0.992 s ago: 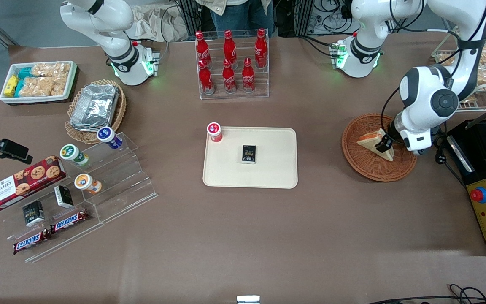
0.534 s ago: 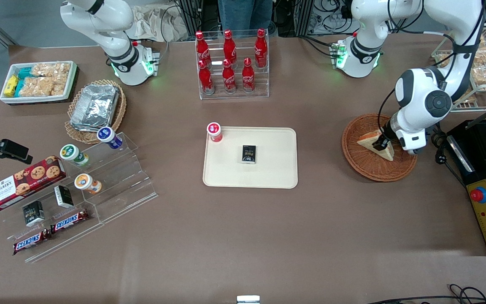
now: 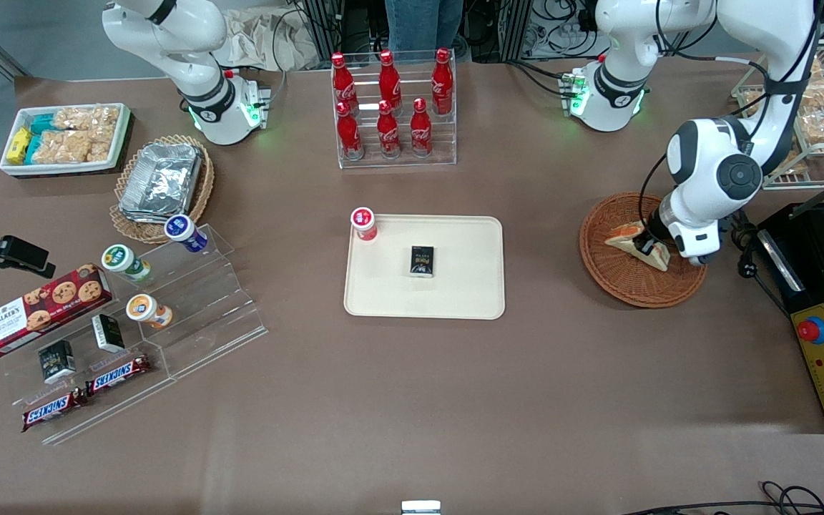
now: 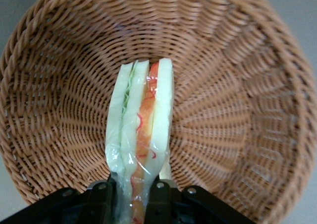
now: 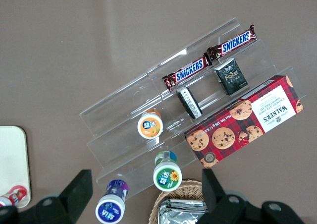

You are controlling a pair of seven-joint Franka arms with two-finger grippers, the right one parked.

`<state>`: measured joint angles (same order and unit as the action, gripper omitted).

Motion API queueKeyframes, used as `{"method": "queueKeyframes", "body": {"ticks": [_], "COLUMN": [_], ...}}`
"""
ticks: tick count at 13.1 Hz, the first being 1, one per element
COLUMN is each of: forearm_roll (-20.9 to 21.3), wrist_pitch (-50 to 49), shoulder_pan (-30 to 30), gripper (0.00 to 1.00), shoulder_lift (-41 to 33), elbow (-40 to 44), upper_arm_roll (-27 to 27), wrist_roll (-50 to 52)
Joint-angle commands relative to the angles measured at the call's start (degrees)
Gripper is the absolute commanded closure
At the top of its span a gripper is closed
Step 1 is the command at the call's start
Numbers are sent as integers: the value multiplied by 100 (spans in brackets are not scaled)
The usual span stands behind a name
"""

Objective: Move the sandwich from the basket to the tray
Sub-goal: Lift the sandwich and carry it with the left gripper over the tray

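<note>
The brown surface (image 3: 412, 400) carries everything, and the hand (image 3: 645, 246) hangs over its working-arm end, inside the basket (image 3: 619, 282). Well away from the hand toward the parked arm's end lies the cream tray (image 3: 455, 300), holding a small black packet (image 3: 422, 260) and a red-capped cup (image 3: 363, 222) at one corner. Farther from the front camera than the tray stands a clear rack of red cola bottles (image 3: 392, 107). Nothing lies on the open stretch of surface between the basket and the tray. Just beside the basket, toward the working arm's end, sits a black control box with a red button (image 3: 812, 330).

Compared with a second ago, the hand has come down slightly, and the sandwich (image 4: 141, 130) looks much the same, its bread face still showing in the front view.

The hand is clamped narrowly on one end of the sandwich, its fingers (image 4: 158, 196) pressing both bread faces. In the wrist view the wedge stands on edge, its long axis running straight out from the hand across the basket floor, the orange-red and pale green layers facing the wrist camera.
</note>
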<state>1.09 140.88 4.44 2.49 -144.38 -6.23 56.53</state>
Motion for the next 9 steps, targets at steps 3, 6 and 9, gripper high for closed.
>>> {"method": "queueKeyframes", "body": {"ticks": [3, 6, 9], "forearm_roll": [-248, -549, -540], "wrist_pitch": [-2375, -3415, -3883], "shoulder_pan": [-250, -461, -979], "gripper": [100, 100, 100], "shoulder_lift": [-1056, -1031, -1057], "elbow": [961, 1937, 2352], "upper_arm_roll": [-63, -106, -150], "wrist_roll": [-1157, -1713, -3337]}}
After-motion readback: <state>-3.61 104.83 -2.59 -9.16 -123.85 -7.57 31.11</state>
